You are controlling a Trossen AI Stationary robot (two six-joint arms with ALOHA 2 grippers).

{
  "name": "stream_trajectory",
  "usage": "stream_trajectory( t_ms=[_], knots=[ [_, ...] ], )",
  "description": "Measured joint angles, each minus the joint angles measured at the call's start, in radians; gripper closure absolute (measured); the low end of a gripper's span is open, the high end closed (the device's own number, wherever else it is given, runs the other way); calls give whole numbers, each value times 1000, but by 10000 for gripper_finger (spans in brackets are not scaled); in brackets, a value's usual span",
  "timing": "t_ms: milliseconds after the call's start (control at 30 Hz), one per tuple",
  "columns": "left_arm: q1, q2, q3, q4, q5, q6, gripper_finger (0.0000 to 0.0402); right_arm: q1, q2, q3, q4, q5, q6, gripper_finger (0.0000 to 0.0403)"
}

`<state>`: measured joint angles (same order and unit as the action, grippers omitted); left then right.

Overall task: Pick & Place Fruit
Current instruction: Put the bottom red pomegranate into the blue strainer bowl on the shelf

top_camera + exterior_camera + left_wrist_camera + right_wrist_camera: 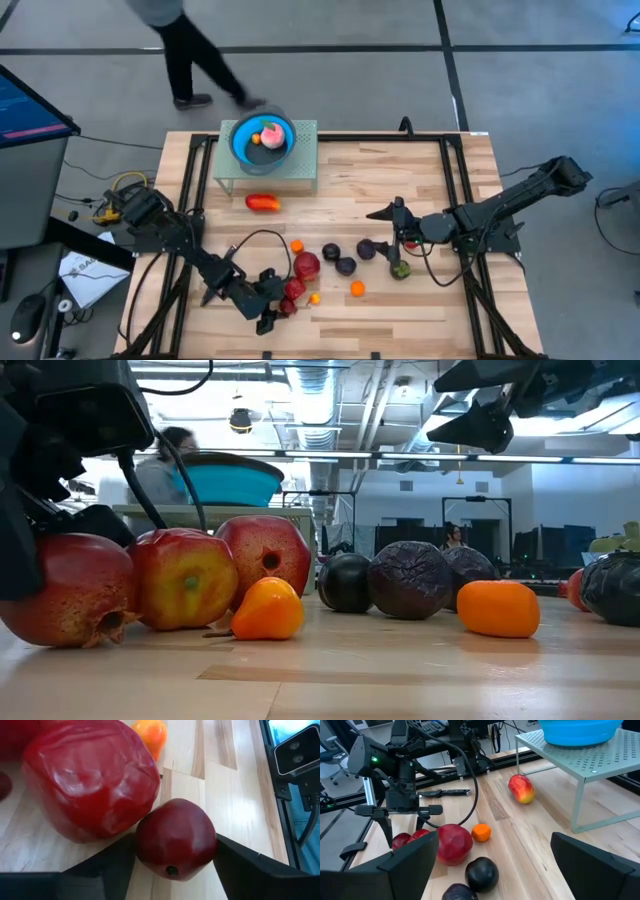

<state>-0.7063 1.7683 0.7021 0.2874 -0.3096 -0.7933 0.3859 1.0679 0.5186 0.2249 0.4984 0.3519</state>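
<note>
Toy fruit lies loose on the wooden table [420,170]: a big red one [306,265], small orange ones [357,289], dark purple ones [345,266] and a green one [400,268]. A longer red-orange piece [262,202] lies by the stand. My left gripper [275,305] is near the front edge, shut on a small dark red fruit [175,837]. That fruit touches a middle-sized red one. My right gripper [390,228] hangs open above the dark fruits, holding nothing. My left gripper has the small dark red fruit pinched between its two fingers, one on each of its sides [142,845]. The fingers [240,865] slant down from the table's left. The fruit sits on the table with its calyx end away from the wrist.
A round blue bowl [263,138] holding a pink fruit [268,132] stands on a pale green perforated stand [300,165] at the table's far edge. A person [190,50] walks behind the table. A small camera [297,750] sits at the front edge.
</note>
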Motion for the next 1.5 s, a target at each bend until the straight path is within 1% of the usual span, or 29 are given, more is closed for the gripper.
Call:
stream_trajectory(
  t_ms=[133,200,267,433,567,733,800,867,1000,1033,1200,1333,1400,1500],
  knots=[
    [0,0,0,1,0,1,189,0,0,0,0,0,-1,24],
    [0,0,0,3,4,1,195,0,0,0,-1,0,-3,24],
    [0,-1,0,7,22,2,194,0,0,0,-1,0,-3,24],
    [0,-31,0,7,53,13,177,0,0,0,-3,0,-3,24],
    [0,-96,0,4,56,61,178,0,0,0,-3,0,-3,24],
    [12,-215,0,-10,55,141,187,0,0,0,-4,0,-8,24],
    [21,-263,-1,-10,39,167,187,1,0,0,-4,0,-12,24],
    [31,-310,-5,-11,-3,200,184,1,4,0,-3,0,-16,24],
    [65,-382,-22,-17,-69,244,181,7,70,-2,17,1,-23,24],
    [77,-392,-24,-14,-78,245,181,9,100,1,49,1,-26,24],
    [144,-407,-33,-11,-87,270,185,41,259,-2,170,-1,-55,24],
    [184,-401,-33,3,-86,311,181,74,322,-1,239,2,-64,24],
    [199,-401,-33,29,-86,329,181,91,325,4,224,39,-60,24],
    [220,-401,-33,59,-87,348,183,125,294,18,152,145,-59,24]
  ],
)
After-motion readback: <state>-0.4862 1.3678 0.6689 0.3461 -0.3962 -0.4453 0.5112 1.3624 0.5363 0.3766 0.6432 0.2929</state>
